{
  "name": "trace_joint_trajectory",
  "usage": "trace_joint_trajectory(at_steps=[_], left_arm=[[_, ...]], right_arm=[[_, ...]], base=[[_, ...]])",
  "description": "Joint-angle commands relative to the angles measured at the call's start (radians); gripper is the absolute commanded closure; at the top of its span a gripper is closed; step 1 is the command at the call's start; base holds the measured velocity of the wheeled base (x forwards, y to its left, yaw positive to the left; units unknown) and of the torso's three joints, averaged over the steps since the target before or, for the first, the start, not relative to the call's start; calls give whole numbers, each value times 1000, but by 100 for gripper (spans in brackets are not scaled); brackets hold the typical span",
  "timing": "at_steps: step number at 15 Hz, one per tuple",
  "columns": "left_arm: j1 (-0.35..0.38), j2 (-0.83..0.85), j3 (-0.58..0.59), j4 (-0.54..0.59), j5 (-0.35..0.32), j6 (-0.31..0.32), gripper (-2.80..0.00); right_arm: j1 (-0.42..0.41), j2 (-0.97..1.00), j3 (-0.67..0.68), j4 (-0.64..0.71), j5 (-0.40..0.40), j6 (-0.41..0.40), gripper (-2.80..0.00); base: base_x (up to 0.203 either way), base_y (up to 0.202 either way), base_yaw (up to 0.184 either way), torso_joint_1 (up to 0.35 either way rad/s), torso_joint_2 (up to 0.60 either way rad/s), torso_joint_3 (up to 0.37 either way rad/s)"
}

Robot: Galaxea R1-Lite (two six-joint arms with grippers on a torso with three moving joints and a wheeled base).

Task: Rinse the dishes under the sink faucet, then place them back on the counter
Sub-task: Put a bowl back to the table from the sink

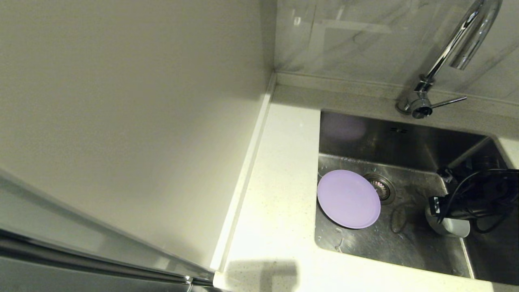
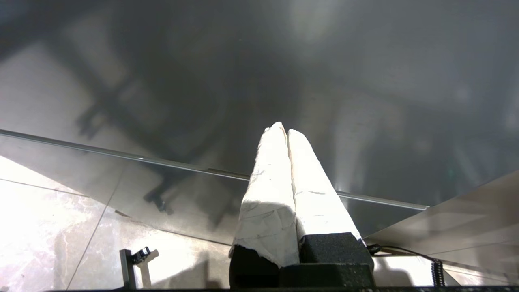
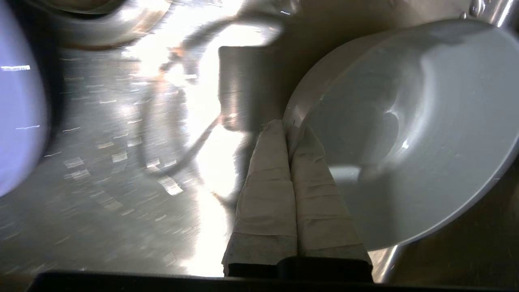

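Note:
My right gripper (image 3: 287,129) is down in the sink (image 1: 405,138) at its right side, shut on the rim of the pale blue-grey bowl (image 3: 405,134). The bowl (image 1: 451,228) tilts just above the basin floor under my right arm (image 1: 478,194). The lilac plate (image 1: 348,198) rests on the sink floor against the left wall, beside the drain strainer (image 1: 381,187). The chrome faucet (image 1: 458,44) arches over the back right, its lever (image 1: 448,101) pointing right; no water shows. The pink bowl is out of view. My left gripper (image 2: 284,129) is shut and empty, parked away from the sink.
The white counter (image 1: 279,182) runs left of and in front of the sink, with a raised lip (image 1: 247,170) against the beige wall panel (image 1: 121,121). A marbled backsplash (image 1: 365,40) stands behind the faucet.

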Motion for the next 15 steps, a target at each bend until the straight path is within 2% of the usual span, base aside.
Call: trace_joint_trajectory(at_steps=[1, 3, 4, 6, 8, 10, 11, 13, 15], left_arm=[[0, 0, 2, 0, 0, 0, 0], [0, 0, 3, 0, 0, 0, 0], [0, 0, 3, 0, 0, 0, 0], [0, 0, 2, 0, 0, 0, 0], [0, 0, 3, 0, 0, 0, 0], [0, 0, 3, 0, 0, 0, 0], [0, 0, 3, 0, 0, 0, 0], [0, 0, 2, 0, 0, 0, 0], [0, 0, 3, 0, 0, 0, 0]], right_arm=[[4, -139, 58, -3, 4, 3, 0], [5, -245, 123, -15, 23, 9, 0], [6, -303, 178, -55, 58, 31, 0], [4, -423, 296, -219, 180, 128, 0], [4, -539, 396, -407, 305, 275, 0], [8, -607, 439, -562, 355, 529, 0], [11, -629, 443, -621, 368, 683, 0], [11, -666, 433, -719, 399, 1030, 0], [1, -700, 420, -842, 452, 1432, 0]], base=[[0, 0, 0, 0, 0, 0], [0, 0, 0, 0, 0, 0], [0, 0, 0, 0, 0, 0], [0, 0, 0, 0, 0, 0], [0, 0, 0, 0, 0, 0], [0, 0, 0, 0, 0, 0], [0, 0, 0, 0, 0, 0], [0, 0, 0, 0, 0, 0], [0, 0, 0, 0, 0, 0]])
